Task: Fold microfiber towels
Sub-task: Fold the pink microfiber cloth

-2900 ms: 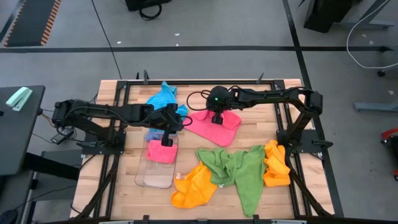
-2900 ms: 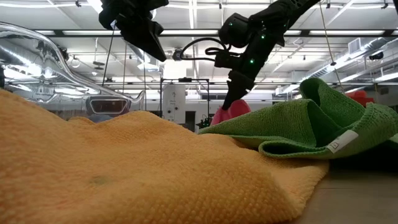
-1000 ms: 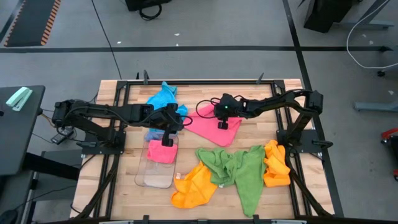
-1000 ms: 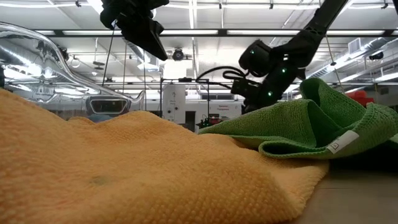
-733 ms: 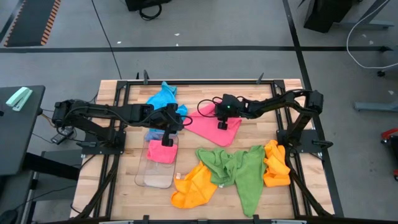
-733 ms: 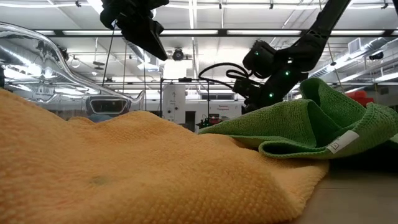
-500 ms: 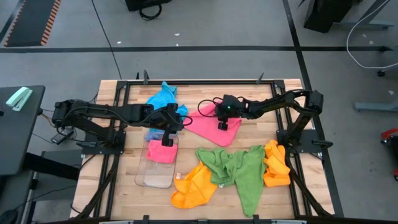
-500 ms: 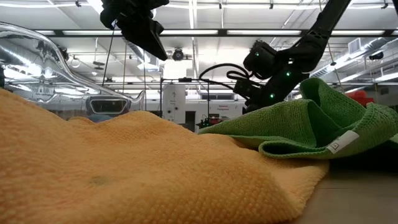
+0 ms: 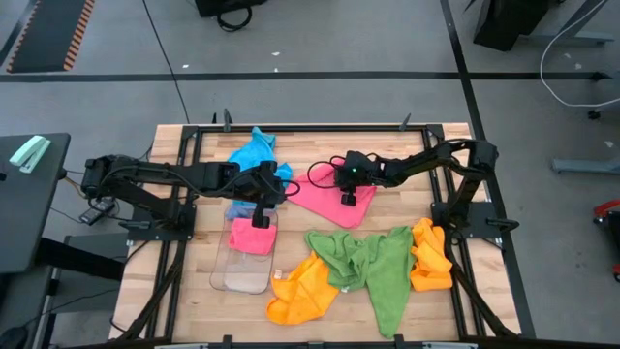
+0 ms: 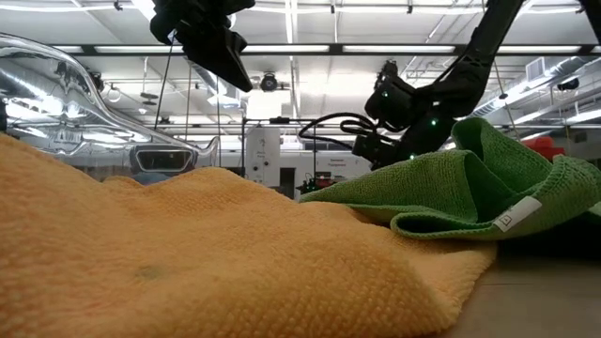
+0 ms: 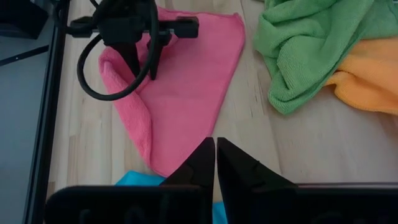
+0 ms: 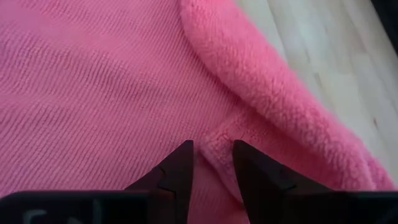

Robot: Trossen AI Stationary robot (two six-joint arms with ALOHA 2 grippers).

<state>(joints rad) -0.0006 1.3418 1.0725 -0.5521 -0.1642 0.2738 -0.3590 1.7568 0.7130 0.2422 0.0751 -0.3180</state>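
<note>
Your right gripper (image 9: 348, 197) is down on the pink towel (image 9: 325, 200) that lies spread near the middle of the tabletop (image 9: 484, 281), beside its folded-over edge. In the right wrist view the jaws stand partly apart with a small ridge of pink pile (image 12: 214, 144) rising between them. You cannot tell from these views whether that ridge is pinched or only straddled. The placement suggests that an edge is being gathered for a fold.

Your left gripper (image 9: 262, 221) hangs above the clear tray (image 9: 237, 276), over a second, smaller pink towel (image 9: 250, 237) lying in the tray. Its jaws are clenched together and empty, as the left wrist view shows; treat this arm as waiting, clear of the working area.

The remaining towels lie unfolded:
- blue towel (image 9: 254, 150) at the far side of the tabletop, bunched;
- green towel (image 9: 373, 267) at the near side, draped loosely;
- orange towel (image 9: 302, 291) partly under the green one;
- second orange towel (image 9: 431, 254) bunched at the right.

Limits of view:
- The low view is filled by orange and green cloth close to the lens; it hides most of the tabletop and the pink towel entirely.
- In that view only the upper part of the right arm shows; its jaws are hidden behind the green cloth.
- The left arm covers part of the blue towel in the high view.
- The right wrist view is too close to show the towel's outline.
</note>
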